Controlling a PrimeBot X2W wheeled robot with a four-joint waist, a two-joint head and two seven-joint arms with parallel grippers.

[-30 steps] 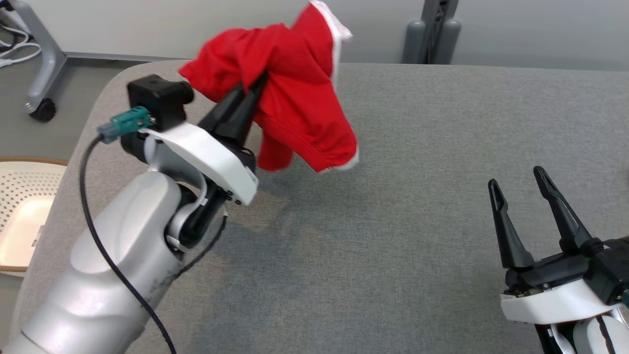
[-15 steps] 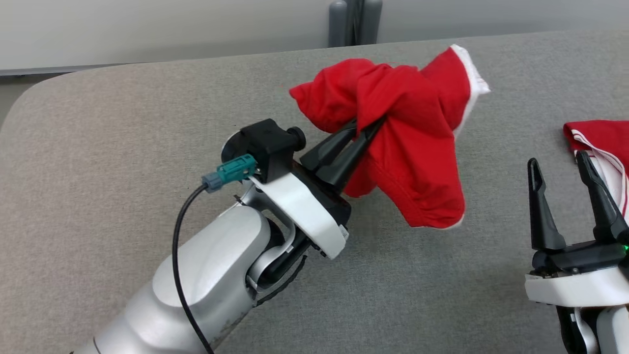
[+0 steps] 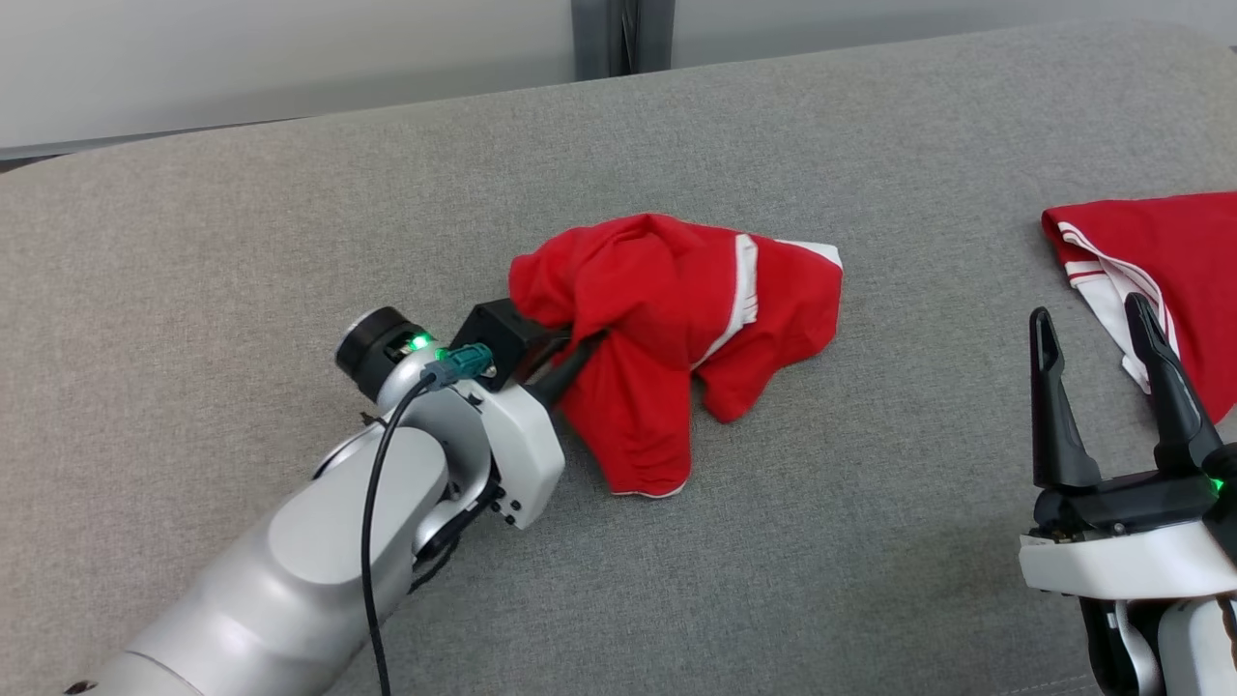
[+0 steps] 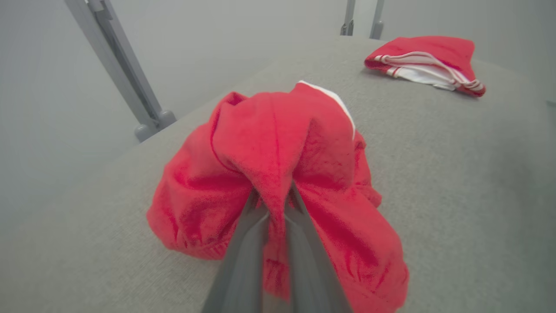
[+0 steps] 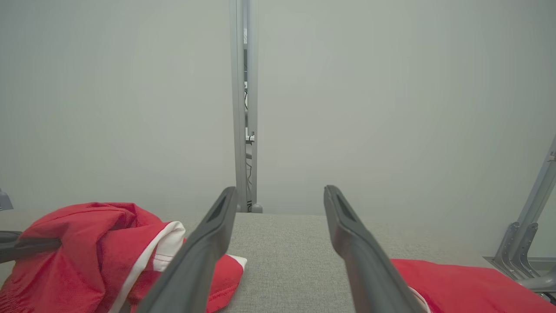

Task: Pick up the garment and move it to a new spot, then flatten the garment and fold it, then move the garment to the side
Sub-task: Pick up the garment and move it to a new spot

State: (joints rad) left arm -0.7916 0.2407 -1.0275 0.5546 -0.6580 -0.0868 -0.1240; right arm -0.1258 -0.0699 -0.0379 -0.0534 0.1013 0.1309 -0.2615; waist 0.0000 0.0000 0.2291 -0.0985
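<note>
The garment [image 3: 676, 319] is a crumpled red piece with white trim, resting in a heap on the grey padded table [image 3: 850, 541] near its middle. My left gripper [image 3: 580, 353] reaches into its left side, shut on a fold of the cloth, fingertips buried in it. In the left wrist view the red garment [image 4: 269, 148] bunches over the closed left gripper [image 4: 273, 195]. My right gripper [image 3: 1087, 314] stands open at the lower right, apart from the garment, nothing between its fingers. The right wrist view has the garment [image 5: 87, 243] at lower left of the open right gripper [image 5: 280, 191].
A second red garment with white stripes [image 3: 1160, 251] lies at the table's right edge, just beyond my right gripper; it appears again [image 4: 425, 58] far right in the left wrist view. Grey frame posts [image 3: 618, 34] stand behind the table's far edge.
The head camera has swung right. My left gripper has lowered the garment from hanging in the air onto the table, still gripping it. The right gripper stays open.
</note>
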